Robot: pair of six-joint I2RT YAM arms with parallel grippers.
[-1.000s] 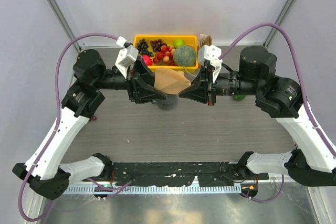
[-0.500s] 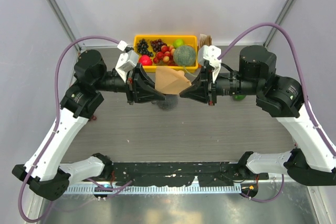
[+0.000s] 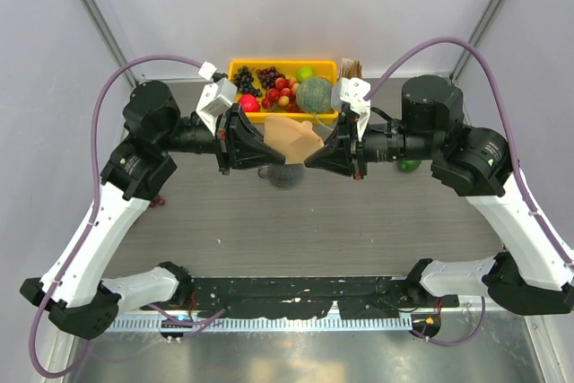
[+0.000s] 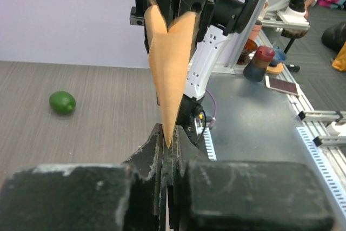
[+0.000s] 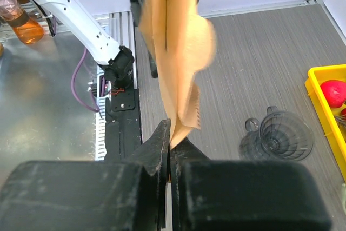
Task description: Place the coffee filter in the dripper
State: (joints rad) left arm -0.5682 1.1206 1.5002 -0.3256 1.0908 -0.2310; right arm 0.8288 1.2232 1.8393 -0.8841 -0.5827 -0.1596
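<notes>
Coffee filter [image 3: 289, 139] held in air between both arms, partly opened. Left gripper [image 4: 166, 140] clamped on one edge, right gripper [image 5: 171, 137] clamped on the opposite edge. Dripper [image 5: 284, 136] upright on counter [image 3: 314, 230] below

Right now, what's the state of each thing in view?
coffee filter: off the table, pinched from opposite sides.
dripper: upright on table, empty.
left gripper: fingers shut on coffee filter.
right gripper: fingers shut on coffee filter.
yellow bin: holding fruit.
green fruit: lying loose on table.
</notes>
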